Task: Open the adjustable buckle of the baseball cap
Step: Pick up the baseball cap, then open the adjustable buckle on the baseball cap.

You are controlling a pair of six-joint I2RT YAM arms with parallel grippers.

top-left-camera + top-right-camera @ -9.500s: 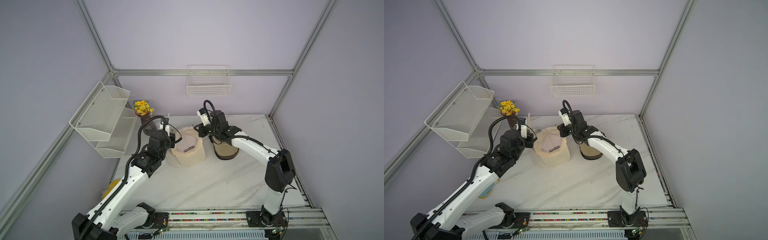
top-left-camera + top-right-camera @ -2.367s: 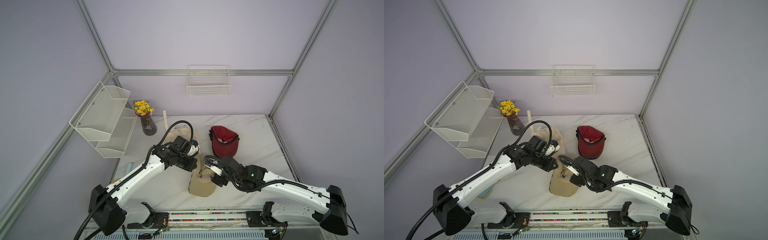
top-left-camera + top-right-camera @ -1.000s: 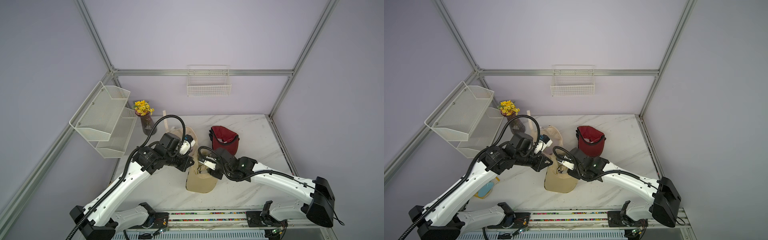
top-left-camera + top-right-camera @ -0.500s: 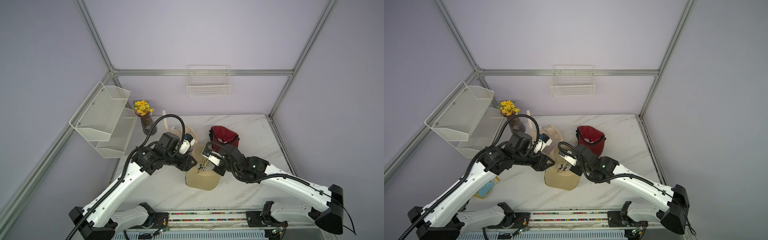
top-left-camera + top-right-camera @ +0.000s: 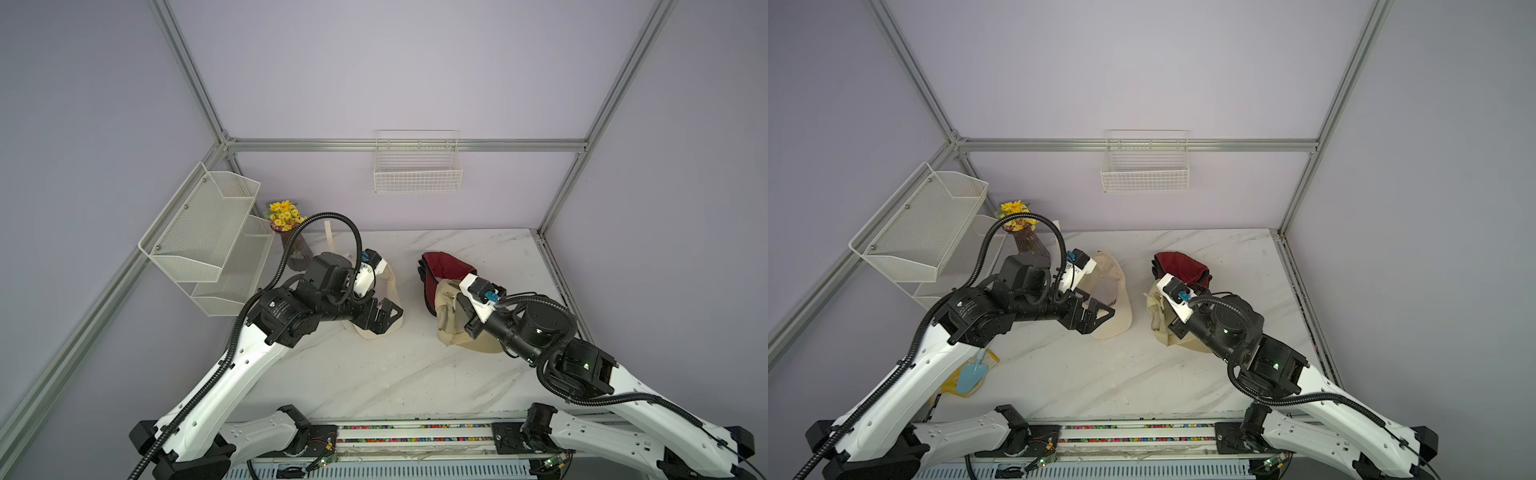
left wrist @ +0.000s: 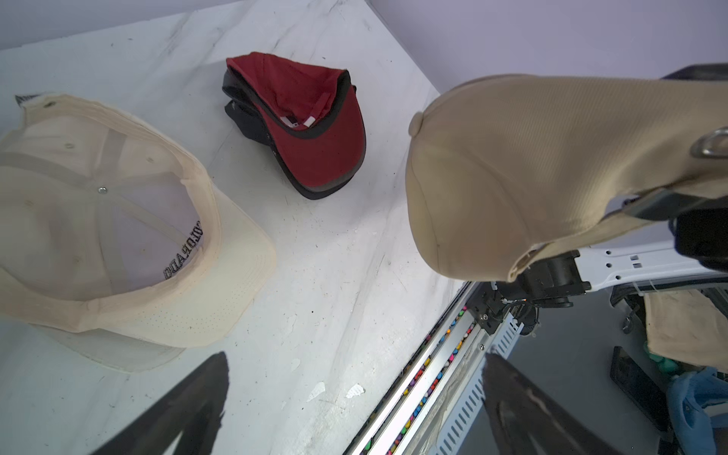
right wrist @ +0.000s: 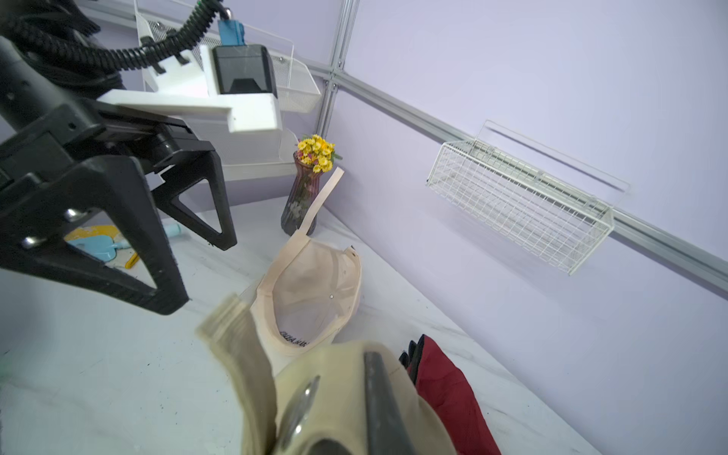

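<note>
Tan cap (image 5: 446,316) is held up over the worktop (image 5: 374,374) near the red cap (image 5: 440,268), right jaws clamped on its back by the buckle (image 7: 299,405), left jaws wide and empty — light, limp cloth, judged to sag — so pinch the loose strap end (image 7: 232,338), not the slick metal.

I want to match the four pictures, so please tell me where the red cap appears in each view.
Top view: red cap on the table, just beyond the tan cap.
Top view: same place, beyond the tan cap.
Left wrist: on the table, between cream cap and tan cap.
Right wrist: partly visible, close beside the tan cap.
Shared landmark: the upturned cream cap, visible in all four.
</note>
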